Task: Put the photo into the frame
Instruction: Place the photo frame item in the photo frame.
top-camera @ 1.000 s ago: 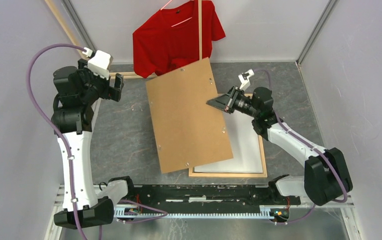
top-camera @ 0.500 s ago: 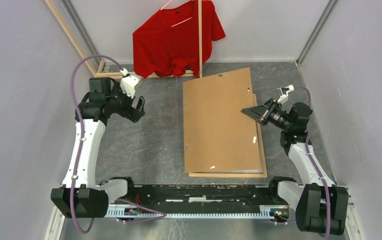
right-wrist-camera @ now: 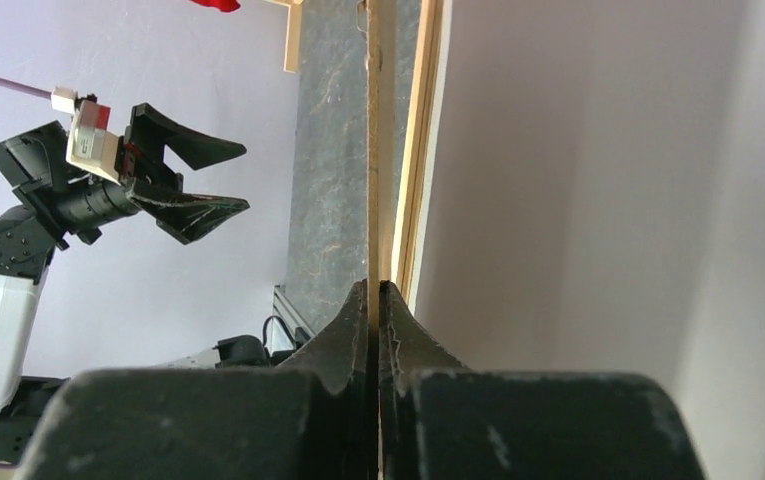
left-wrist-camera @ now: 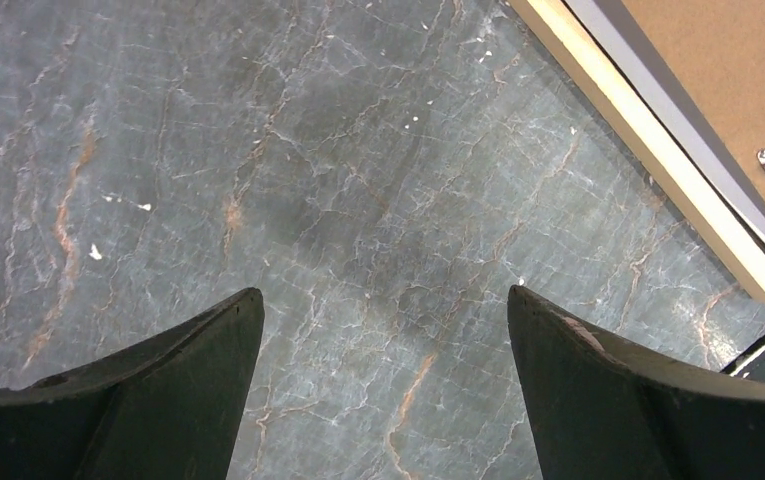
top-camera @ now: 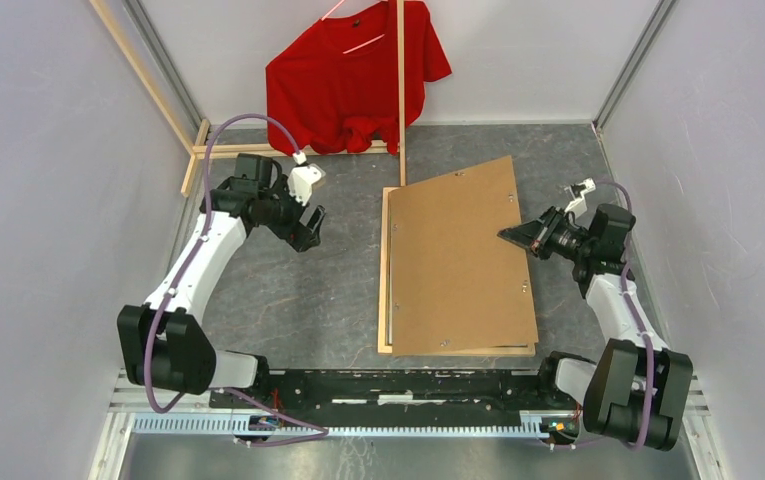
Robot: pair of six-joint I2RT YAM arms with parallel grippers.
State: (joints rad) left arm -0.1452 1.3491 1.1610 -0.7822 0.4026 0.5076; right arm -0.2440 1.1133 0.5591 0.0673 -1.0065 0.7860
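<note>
Since the brown backing board [top-camera: 458, 260] lies skewed over the frame [top-camera: 386, 275], the step in hand looks to be seating the back. On the left, the left claw [top-camera: 304, 224] hangs wide open and empty above the bare grey surface [top-camera: 288, 300], near the frame's left rail. The frame lies flat, right of centre, with thin pale wood showing along its left and near sides. The board covers nearly all of it, and its far right corner sticks out past the rail. At the board's right edge the right claw [top-camera: 511, 235] is closed tight, pinching the thin edge. The next move calls for swinging the board square to the rails and lowering it inside them; the free left claw could steady the left edge. The photo is not in sight, and I judge it lies under the board. A pale strip between rail and board in the left wrist view may be its white back or the pane; I cannot tell.
</note>
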